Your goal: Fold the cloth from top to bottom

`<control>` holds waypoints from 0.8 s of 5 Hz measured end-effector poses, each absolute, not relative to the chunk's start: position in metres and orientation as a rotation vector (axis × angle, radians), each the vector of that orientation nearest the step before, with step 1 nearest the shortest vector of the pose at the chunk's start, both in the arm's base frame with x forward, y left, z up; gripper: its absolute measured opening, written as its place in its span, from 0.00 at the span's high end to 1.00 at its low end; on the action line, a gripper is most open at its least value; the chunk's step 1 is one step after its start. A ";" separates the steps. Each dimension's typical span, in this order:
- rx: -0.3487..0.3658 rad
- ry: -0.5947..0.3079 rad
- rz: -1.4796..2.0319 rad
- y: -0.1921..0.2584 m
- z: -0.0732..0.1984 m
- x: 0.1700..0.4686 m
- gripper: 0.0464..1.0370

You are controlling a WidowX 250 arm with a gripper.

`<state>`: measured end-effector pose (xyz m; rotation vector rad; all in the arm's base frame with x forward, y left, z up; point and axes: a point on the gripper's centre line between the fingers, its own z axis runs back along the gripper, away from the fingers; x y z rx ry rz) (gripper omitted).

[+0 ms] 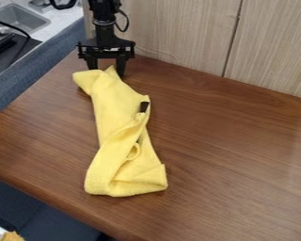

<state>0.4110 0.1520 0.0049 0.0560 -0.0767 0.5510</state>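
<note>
My gripper (107, 69) hangs at the upper left of the work surface, close to the wooden wall. It is open, its fingers wide apart at the cloth's top end. The yellow cloth (118, 106) lies bunched in a long, narrow shape running from the gripper down to the lower middle left. A peak of its top edge sticks up between the fingertips, and the left finger's tip is behind the fabric. Its lower end is broader, with overlapping folds and a small loop. A small black tag shows on its right edge.
The brown wooden table (228, 155) extends far to the right of the cloth. A wood-panelled wall (184, 37) borders it at the back. Beyond its left edge are a grey sink (21, 20) and a dark stove top. The table's front edge runs across the lower left.
</note>
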 end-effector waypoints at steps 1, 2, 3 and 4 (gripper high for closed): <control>0.060 -0.078 0.559 0.153 0.005 0.411 0.63; 0.064 -0.078 0.562 0.153 0.004 0.411 0.82; 0.061 -0.090 0.568 0.153 0.007 0.412 0.94; 0.050 -0.132 0.580 0.151 0.022 0.416 0.98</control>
